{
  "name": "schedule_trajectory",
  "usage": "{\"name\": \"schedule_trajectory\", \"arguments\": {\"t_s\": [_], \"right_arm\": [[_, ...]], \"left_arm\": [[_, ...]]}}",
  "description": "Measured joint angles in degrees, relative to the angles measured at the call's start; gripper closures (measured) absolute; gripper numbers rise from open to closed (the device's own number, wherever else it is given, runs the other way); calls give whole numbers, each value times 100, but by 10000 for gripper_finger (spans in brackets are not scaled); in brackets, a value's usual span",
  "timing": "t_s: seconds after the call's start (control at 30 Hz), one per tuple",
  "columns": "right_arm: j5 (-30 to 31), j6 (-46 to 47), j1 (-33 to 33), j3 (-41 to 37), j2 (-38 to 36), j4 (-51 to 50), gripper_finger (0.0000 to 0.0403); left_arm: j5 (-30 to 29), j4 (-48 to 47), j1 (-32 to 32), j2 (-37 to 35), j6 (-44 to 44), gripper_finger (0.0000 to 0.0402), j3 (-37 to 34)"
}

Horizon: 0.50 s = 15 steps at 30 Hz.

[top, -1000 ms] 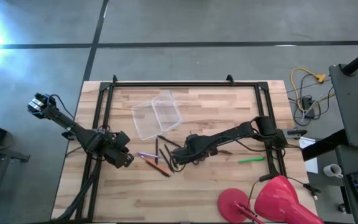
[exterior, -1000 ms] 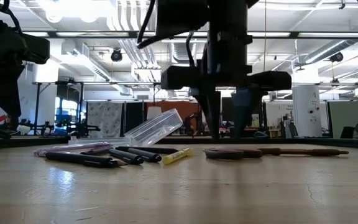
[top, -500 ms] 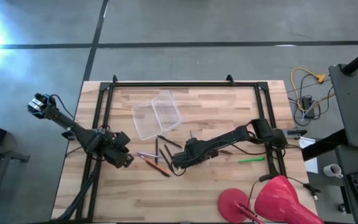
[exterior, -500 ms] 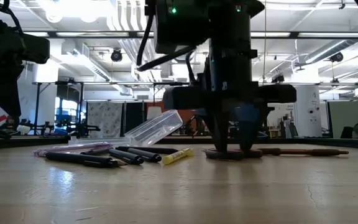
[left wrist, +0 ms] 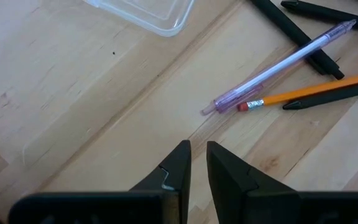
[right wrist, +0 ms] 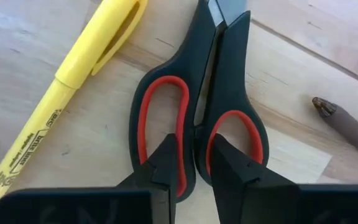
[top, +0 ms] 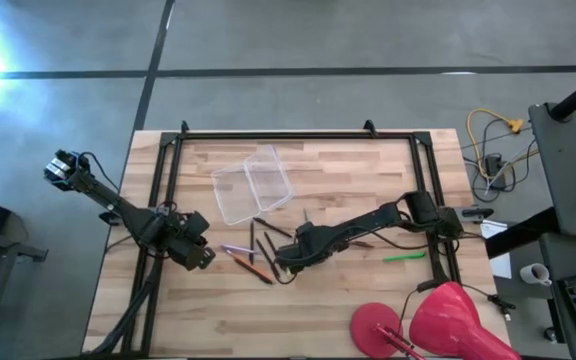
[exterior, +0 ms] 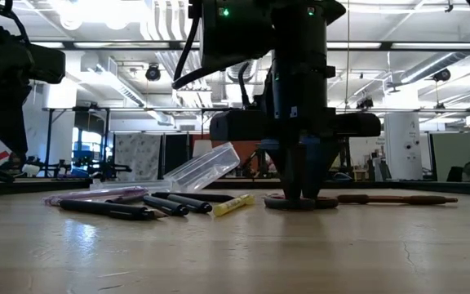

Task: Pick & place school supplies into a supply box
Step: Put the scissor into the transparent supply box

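Now right claw [right wrist: 196, 163] straddles the scissors' [right wrist: 197, 93] handles.

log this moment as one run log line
right tool: down on scissors, fingers through handle loops, closing on centre | left tool: idle, shut, near pens | supply box: open

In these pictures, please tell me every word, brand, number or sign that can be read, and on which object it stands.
Yellow highlighter: small dark print and a logo run along its barrel, seen in the right wrist view, but too small and blurred to read.
Scissors, pencil, clear pen, supply box: no text visible.
Nothing else in the four views carries readable writing.
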Motion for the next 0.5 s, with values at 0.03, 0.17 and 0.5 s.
{"name": "schedule_trajectory", "arguments": {"t_s": [0.03,0.17,0.5], "right_arm": [[0,13,0,-9,-36,0,350],[171,281,76,-39,-237,-11,350],[1468,1067,466,-57,-1296,-82,350]], "left_arm": [[0,2,0,0,0,365,2],[0,2,1,0,0,365,1],[-146,2,2,2,-13,365,-2]]}}
